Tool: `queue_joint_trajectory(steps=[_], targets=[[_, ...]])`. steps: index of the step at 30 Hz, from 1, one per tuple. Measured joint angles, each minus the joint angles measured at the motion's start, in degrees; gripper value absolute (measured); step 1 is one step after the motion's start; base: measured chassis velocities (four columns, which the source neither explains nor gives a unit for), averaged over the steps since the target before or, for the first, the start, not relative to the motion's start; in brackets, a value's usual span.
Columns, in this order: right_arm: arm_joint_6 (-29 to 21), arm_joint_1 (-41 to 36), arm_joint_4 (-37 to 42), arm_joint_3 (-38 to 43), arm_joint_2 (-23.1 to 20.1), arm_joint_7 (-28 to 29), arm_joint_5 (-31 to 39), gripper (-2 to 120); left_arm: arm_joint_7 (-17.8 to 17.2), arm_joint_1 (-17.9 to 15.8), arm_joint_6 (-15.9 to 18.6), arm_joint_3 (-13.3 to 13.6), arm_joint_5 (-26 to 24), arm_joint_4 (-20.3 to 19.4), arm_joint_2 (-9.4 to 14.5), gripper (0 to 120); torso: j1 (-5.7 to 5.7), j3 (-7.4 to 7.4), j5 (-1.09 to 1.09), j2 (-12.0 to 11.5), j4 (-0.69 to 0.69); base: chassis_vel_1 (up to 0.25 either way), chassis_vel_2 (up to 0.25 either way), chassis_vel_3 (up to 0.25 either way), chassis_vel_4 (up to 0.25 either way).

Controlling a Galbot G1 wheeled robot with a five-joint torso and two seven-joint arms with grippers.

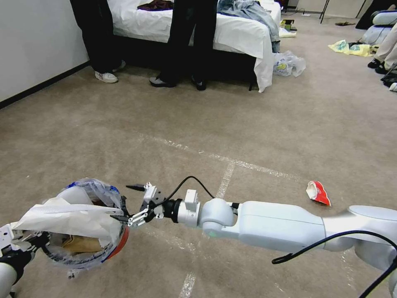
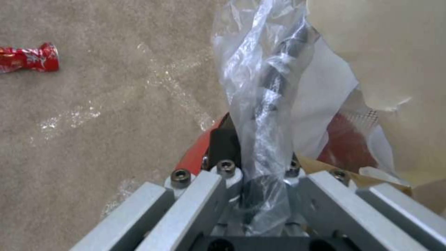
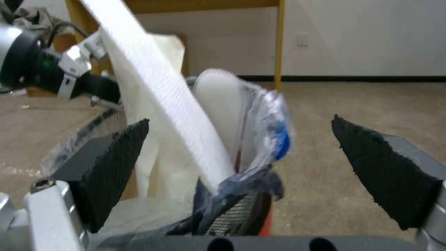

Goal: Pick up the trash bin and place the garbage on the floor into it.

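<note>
My left gripper point(image 1: 31, 244) holds the red trash bin point(image 1: 123, 240) off the floor at the lower left, shut on its rim and clear liner. In the left wrist view that gripper point(image 2: 255, 153) clamps the black rim point(image 2: 195, 157). A white slipper point(image 1: 66, 215) and a brown paper bag point(image 1: 78, 244) sit in the bin. My right gripper point(image 1: 126, 203) is open just beside the bin's rim. In its wrist view its gripper point(image 3: 239, 139) brackets the slipper point(image 3: 158, 83) and the liner point(image 3: 274, 132). A red-and-white wrapper point(image 1: 318, 193) and a red crushed can point(image 2: 28, 59) lie on the carpet.
A bed point(image 1: 231, 33) stands at the back with people's legs in front of it. Plastic bags point(image 1: 289, 64) lie at the bed's corner and yellow bags point(image 1: 349, 47) at the far right. A wall point(image 1: 37, 41) runs along the left. Tape lines point(image 1: 225, 178) cross the carpet.
</note>
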Motion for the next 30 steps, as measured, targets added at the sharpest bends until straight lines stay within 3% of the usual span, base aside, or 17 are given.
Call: queue_joint_trajectory(steps=[17, 30], targets=[[-0.14, -3.04, 2.34, 6.66, -3.24, 0.41, 0.05, 100, 0.00, 0.49, 0.00, -0.07, 0.18, -0.44, -0.44, 1, 0.00, 0.00, 0.00, 0.00, 0.01, 0.000, 0.000, 0.000, 0.000], [-1.68, -9.83, 4.43, 24.60, -5.45, 1.38, 1.89, 100, 0.03, 0.74, 0.00, -0.08, 0.30, -0.85, -0.76, 1, 0.00, 0.00, 0.00, 0.00, 0.00, 0.000, 0.000, 0.000, 0.000]])
